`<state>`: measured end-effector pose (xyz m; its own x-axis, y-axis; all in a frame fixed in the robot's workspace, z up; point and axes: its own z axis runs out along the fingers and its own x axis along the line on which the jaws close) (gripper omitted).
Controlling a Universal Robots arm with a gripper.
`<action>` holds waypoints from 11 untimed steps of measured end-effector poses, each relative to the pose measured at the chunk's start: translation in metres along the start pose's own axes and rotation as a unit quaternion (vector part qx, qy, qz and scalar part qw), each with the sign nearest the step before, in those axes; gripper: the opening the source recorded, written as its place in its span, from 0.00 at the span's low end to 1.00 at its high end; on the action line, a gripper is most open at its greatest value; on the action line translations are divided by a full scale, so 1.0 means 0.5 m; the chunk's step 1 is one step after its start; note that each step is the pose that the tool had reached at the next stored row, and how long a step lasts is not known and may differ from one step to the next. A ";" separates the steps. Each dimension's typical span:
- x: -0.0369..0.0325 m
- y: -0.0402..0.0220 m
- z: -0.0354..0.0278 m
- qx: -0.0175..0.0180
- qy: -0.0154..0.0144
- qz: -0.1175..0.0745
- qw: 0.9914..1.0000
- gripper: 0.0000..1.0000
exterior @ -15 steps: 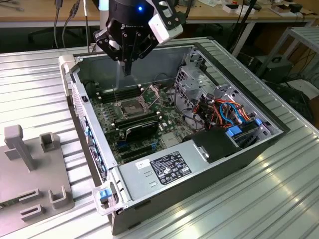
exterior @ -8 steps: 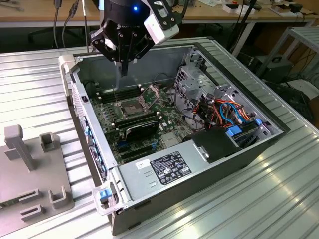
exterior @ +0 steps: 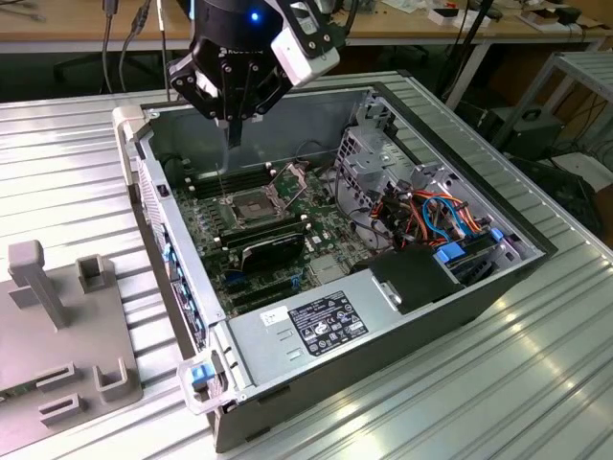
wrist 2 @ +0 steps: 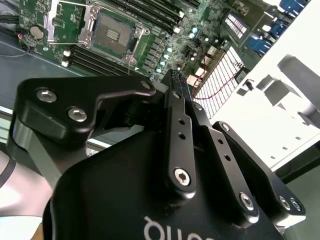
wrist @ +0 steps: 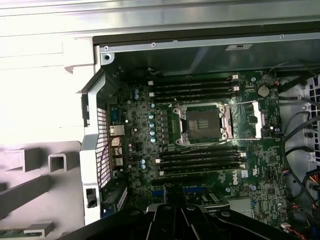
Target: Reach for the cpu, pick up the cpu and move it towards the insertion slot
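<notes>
Open computer case on a ribbed metal counter, its side panel off. The case takes up the middle of the exterior view. A grey fixture with upright posts and slots stands on the counter at eight o'clock from it.

The black gripper hangs at twelve o'clock in that view, above the case's far wall and pointing down into the box. Inside lies the green motherboard. A silver power supply sits at its six o'clock edge, and a bundle of orange and blue cables lies at three o'clock.

A black expansion card sits just at five o'clock of the insertion slot, which lies toward the ten o'clock part of the board. The slot's dark centre is uncovered and its hinged plate stands open beside it at two o'clock. In the first wrist view, long black memory slots run along both sides of the socket.

The gripper's tip is clear of the slot, above it and toward eleven o'clock. The fingers are drawn tight together into one narrow point. Whether the cpu sits pinched between them cannot be told.
</notes>
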<state>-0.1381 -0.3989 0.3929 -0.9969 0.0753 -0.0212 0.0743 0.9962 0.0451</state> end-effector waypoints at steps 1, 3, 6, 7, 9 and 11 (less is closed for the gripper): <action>0.003 0.000 0.000 0.000 0.000 0.000 1.000 0.11; 0.008 0.000 0.000 0.000 0.000 0.000 1.000 0.11; 0.012 -0.001 0.000 0.000 0.000 0.000 1.000 0.11; 0.014 -0.001 0.000 0.000 0.000 0.000 1.000 0.11; 0.018 -0.001 0.000 0.000 0.000 0.000 1.000 0.11; 0.026 -0.002 0.000 0.000 0.001 0.000 1.000 0.11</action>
<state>-0.1510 -0.3989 0.3928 -0.9970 0.0753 -0.0202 0.0743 0.9962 0.0457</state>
